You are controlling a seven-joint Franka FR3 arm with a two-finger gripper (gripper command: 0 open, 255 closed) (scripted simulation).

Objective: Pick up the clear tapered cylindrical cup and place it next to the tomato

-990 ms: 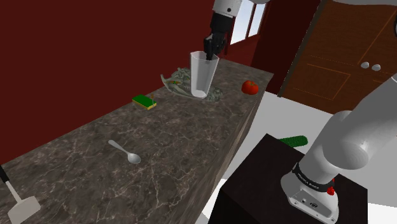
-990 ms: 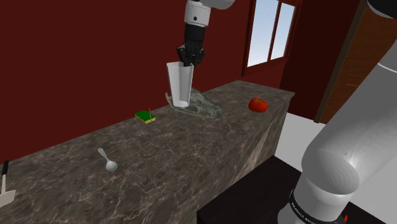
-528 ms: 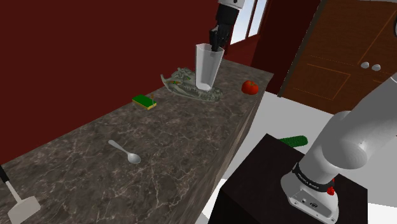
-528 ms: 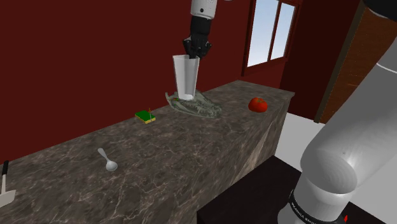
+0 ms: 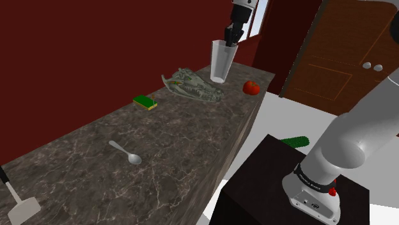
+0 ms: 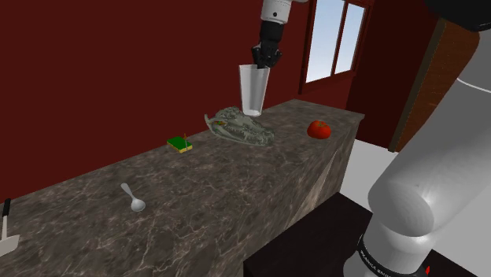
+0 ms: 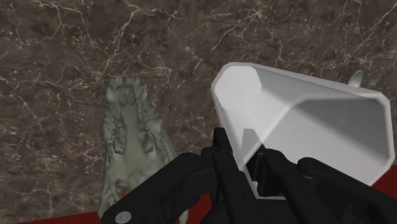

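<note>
A pale, see-through tapered cup (image 5: 220,61) (image 6: 252,90) (image 7: 299,118) hangs upright in the air above the marble counter (image 5: 160,147). My gripper (image 5: 231,37) (image 6: 264,57) (image 7: 252,172) is shut on its rim from above, one finger inside and one outside. The red tomato (image 5: 251,87) (image 6: 319,129) rests on the counter near its far end, to the right of the cup in the shoulder view. In the shoulder view the cup is between the grey-green ornament (image 5: 191,86) and the tomato.
A grey-green crocodile-like ornament (image 6: 240,129) (image 7: 135,137) lies on the counter beside the cup. A green sponge (image 5: 145,102), a metal spoon (image 5: 126,153) and a spatula (image 5: 19,203) sit further along. A green cucumber (image 5: 295,141) lies on the floor behind the stand. A wooden door (image 5: 332,57) stands behind.
The gripper has carried the cup up off the ornament and to the shoulder view's right, toward the tomato. Nothing else on the counter has shifted.
</note>
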